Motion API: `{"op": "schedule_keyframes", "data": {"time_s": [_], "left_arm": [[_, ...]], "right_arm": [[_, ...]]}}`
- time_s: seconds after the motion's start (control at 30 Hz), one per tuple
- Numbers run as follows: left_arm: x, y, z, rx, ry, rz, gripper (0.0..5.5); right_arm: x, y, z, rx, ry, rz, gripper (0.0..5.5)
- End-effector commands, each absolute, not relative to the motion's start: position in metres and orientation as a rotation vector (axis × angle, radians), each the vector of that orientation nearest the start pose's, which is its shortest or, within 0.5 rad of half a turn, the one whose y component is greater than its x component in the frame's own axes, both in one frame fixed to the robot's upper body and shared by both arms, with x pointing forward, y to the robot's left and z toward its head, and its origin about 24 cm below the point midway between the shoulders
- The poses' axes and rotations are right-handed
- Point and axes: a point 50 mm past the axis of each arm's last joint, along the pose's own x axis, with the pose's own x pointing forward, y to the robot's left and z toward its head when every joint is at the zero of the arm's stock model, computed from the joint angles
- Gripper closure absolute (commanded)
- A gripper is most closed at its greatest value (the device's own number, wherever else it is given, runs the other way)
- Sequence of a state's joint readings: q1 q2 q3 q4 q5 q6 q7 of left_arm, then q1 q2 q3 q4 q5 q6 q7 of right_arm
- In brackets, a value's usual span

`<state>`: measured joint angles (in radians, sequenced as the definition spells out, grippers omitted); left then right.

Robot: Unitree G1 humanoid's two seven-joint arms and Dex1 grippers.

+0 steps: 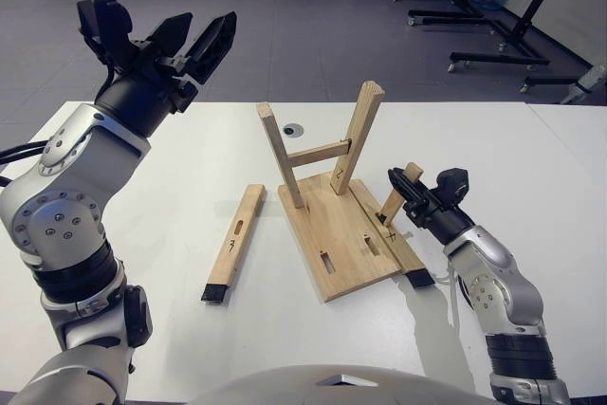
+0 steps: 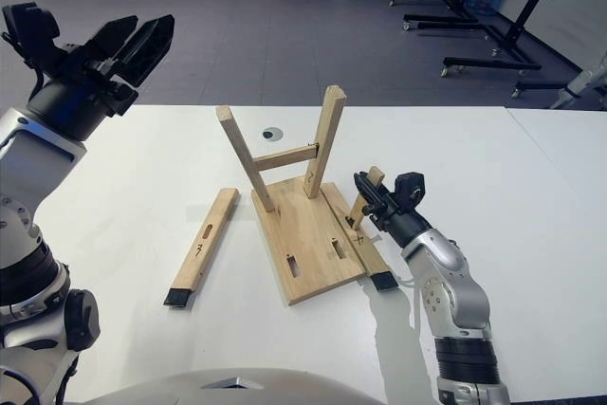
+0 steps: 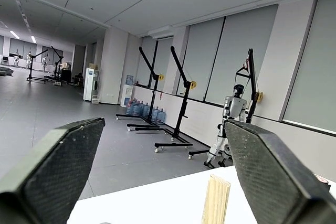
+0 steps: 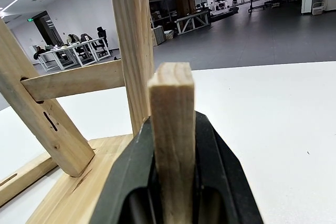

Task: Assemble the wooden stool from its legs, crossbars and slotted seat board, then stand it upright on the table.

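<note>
**Right claw clamping a short crossbar, left claw hanging open up in the air**

So the right claw (image 1: 406, 193) is squeezing tight on a short crossbar (image 4: 170, 119), fingers pressing on both of its flat sides. The piece is pointing up and leaning a little. Its bottom end is reaching down to a flat leg (image 1: 408, 258) that's lying right under the claw, though I can't tell if it's actually sitting in that leg's slot.

That flat leg is lying just beside the edge of the seat board (image 1: 346, 234), which is resting on the white table (image 1: 161, 187) right next to the claw on its inner side.

Just past the claw, the right upright leg (image 1: 358, 139) is sticking up out of the board and tilting a bit. The left upright leg (image 1: 280, 154) is doing the same further along, and a fitted crossbar (image 1: 318, 152) is bridging the two.

Further out again, on the other side of the board from this claw, a loose leg (image 1: 235, 244) is lying flat on the table with its black foot cap pointing toward the robot.

The left claw (image 1: 194, 40) is hovering high above the far left part of the table, with its fingers spread wide and gripping nothing. All the stool parts are sitting well below it and off toward the right arm.
</note>
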<state>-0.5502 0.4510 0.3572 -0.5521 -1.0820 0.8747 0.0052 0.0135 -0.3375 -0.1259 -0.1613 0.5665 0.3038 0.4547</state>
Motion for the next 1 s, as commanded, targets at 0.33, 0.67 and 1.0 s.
{"op": "schedule_keyframes", "data": {"time_s": [0.33, 0.67, 1.0], "left_arm": [[0.254, 0.171, 0.264, -0.285, -0.269, -0.561, 1.35], [0.255, 0.17, 0.263, -0.288, -0.27, -0.563, 1.35], [0.256, 0.168, 0.262, -0.284, -0.269, -0.567, 1.35]], "right_arm": [[0.241, -0.191, 0.049, 0.146, 0.124, 0.399, 5.1], [0.232, -0.2, 0.032, 0.071, 0.158, 0.37, 5.1], [0.227, -0.221, -0.017, 0.065, 0.244, 0.26, 5.1]]}}
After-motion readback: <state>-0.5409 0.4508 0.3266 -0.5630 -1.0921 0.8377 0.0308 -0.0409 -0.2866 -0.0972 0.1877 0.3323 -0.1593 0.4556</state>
